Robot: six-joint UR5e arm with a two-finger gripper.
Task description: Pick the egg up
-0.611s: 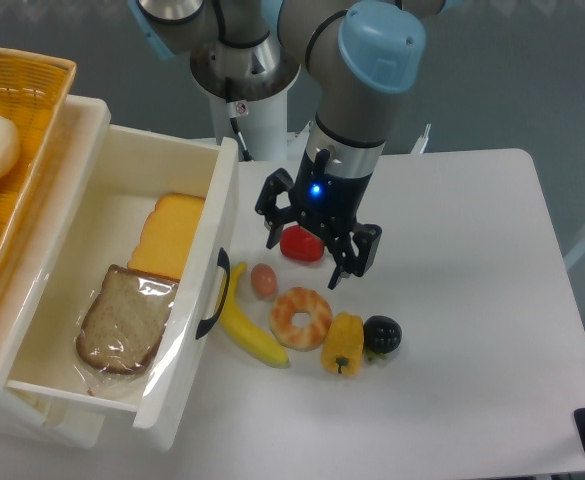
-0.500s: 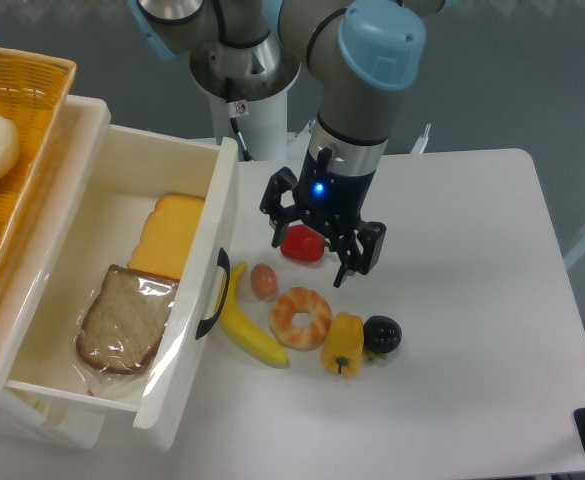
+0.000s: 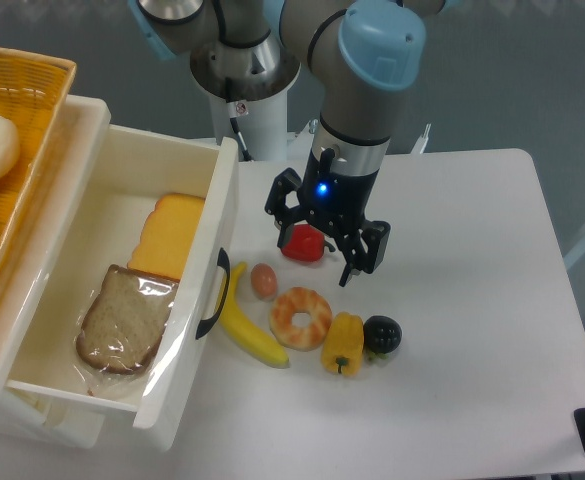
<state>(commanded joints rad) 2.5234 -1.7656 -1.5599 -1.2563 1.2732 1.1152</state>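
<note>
The egg (image 3: 263,280) is small, smooth and pinkish-brown. It lies on the white table between the banana (image 3: 248,322) and the donut (image 3: 301,317). My gripper (image 3: 321,241) hangs above the table to the upper right of the egg, over a glossy red fruit (image 3: 302,243). Its black fingers (image 3: 361,259) are spread apart and hold nothing. The egg is apart from the gripper.
A yellow pepper (image 3: 342,344) and a dark berry (image 3: 381,334) lie right of the donut. An open white drawer (image 3: 226,215) with bread and cheese stands at the left. A wicker basket (image 3: 32,100) with a white ball sits at the far left.
The gripper has drifted slightly to the right and stayed open. The egg and other items have not moved.
</note>
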